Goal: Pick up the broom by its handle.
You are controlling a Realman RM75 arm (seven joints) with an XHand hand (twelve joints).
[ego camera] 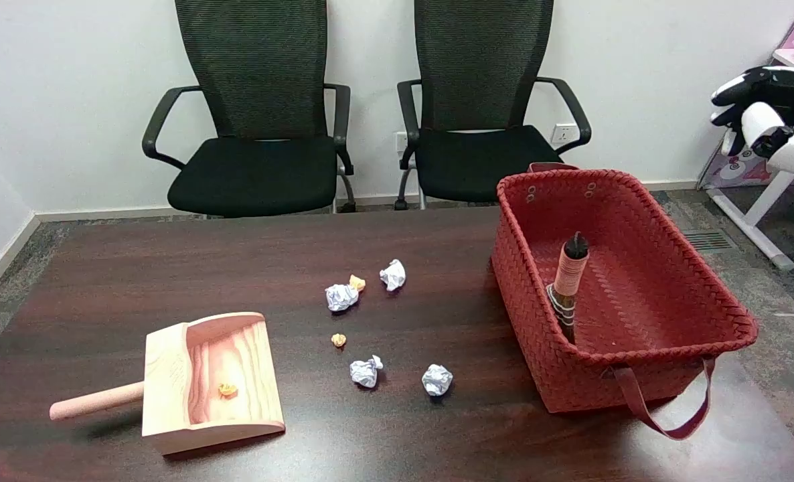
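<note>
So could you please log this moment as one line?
right hand: raised, off right, holding nothing | broom: upright in red basket, ungrasped | stage: pre-reach

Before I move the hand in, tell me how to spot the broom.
Find the red woven basket on the table's right side. The broom stands inside it against the near-left wall, handle end up. It is the only thing in the basket: a slim tan stick with a dark tip and striped binding lower down.
</note>
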